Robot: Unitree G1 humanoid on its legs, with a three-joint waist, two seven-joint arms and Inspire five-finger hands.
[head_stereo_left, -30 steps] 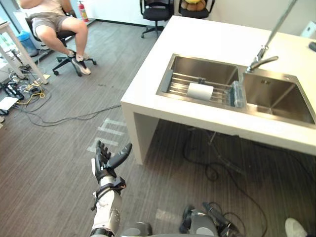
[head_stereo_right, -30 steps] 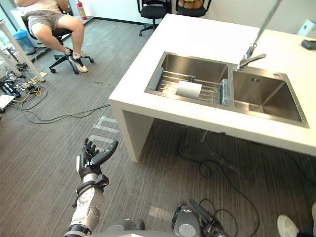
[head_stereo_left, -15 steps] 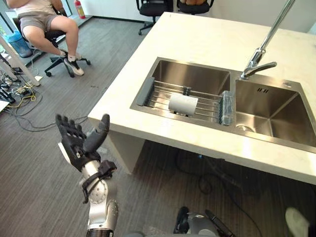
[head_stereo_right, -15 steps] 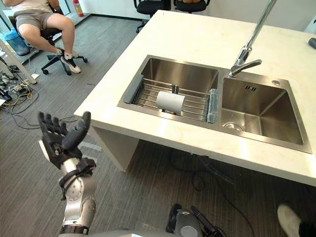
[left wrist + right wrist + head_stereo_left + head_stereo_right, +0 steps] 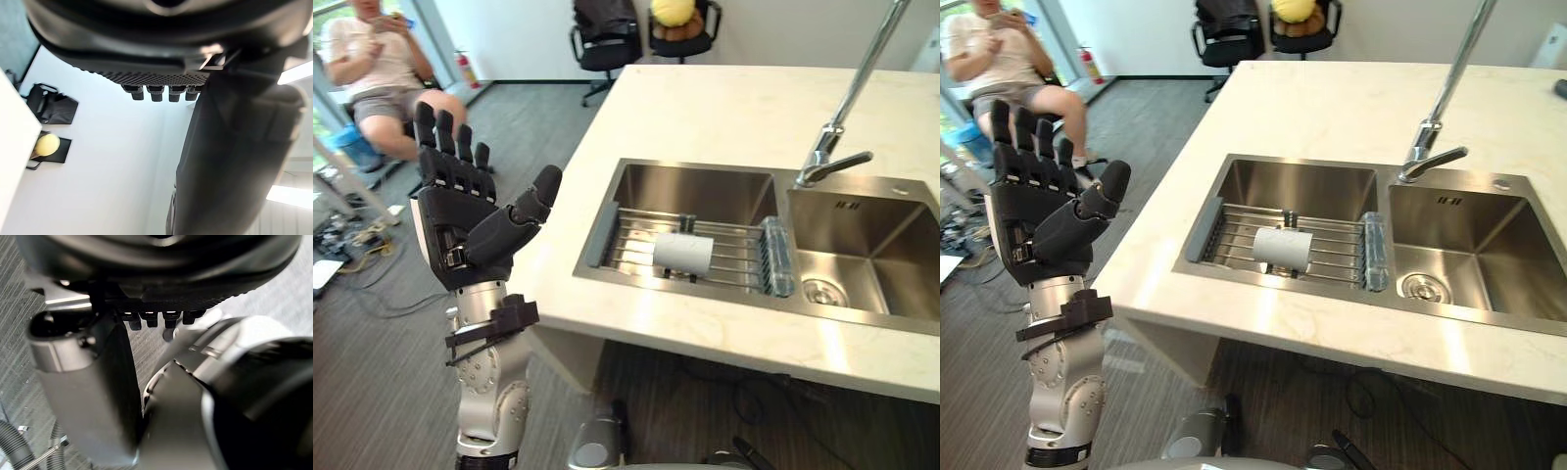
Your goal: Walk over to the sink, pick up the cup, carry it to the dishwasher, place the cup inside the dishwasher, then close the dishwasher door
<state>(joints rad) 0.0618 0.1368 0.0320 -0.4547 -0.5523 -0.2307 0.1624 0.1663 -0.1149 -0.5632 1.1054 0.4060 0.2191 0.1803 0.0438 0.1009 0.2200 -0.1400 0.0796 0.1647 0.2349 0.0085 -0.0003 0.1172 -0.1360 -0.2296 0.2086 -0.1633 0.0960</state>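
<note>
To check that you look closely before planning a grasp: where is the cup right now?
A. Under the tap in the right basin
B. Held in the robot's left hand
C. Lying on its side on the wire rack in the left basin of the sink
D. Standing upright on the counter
C: the cup lies on its side on the wire rack in the left basin of the sink; the left hand is raised, open and empty.

A pale stone tabletop (image 5: 1332, 98) stood before me, with a steel double sink (image 5: 1302, 181) sunk into it. A wire rack (image 5: 1229, 240) spanned the left basin, a white cup (image 5: 1283, 248) lying sideways on it. A tap (image 5: 1427, 147) rose behind the divider.
</note>
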